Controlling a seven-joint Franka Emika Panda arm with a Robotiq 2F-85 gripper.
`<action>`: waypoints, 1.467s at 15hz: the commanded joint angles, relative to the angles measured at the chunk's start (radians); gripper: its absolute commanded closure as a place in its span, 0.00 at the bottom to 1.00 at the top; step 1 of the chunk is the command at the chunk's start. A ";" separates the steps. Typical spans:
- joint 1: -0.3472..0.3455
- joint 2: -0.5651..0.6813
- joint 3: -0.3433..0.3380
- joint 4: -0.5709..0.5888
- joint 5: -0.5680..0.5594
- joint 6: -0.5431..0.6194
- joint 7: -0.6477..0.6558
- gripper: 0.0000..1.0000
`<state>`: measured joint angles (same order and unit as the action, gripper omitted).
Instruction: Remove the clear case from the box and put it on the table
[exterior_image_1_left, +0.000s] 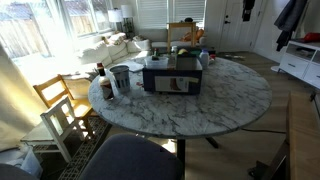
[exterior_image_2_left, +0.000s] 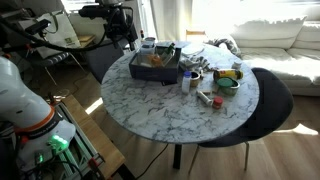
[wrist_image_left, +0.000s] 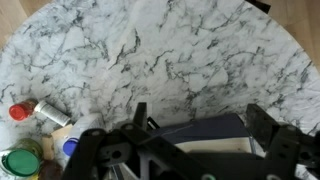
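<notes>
Hovering over table (wrist_image_left: 180, 50), gripper (wrist_image_left: 197, 115) jaws apart in wrist view; box (exterior_image_1_left: 172, 76) whole in both exterior views.

In an exterior view the dark tool (exterior_image_2_left: 128, 38) hangs in the air above the far edge of the counter (exterior_image_2_left: 190, 120), and its black wrist reaches in level from the upper corner of the picture. A white, rounded arm link (exterior_image_2_left: 20, 95) rises beside the counter's near edge. In the wrist view the two black fingers (wrist_image_left: 140, 115) stand spread wide with nothing between them, pointing down at the counter.
</notes>
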<state>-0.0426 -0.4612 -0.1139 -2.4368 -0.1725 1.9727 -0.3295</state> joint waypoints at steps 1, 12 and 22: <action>0.012 0.146 -0.029 0.141 0.141 -0.042 0.058 0.00; -0.025 0.627 -0.010 0.511 0.375 0.014 0.435 0.00; -0.007 0.726 0.025 0.602 0.366 0.032 0.672 0.00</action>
<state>-0.0457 0.2648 -0.0920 -1.8375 0.1943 2.0078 0.3418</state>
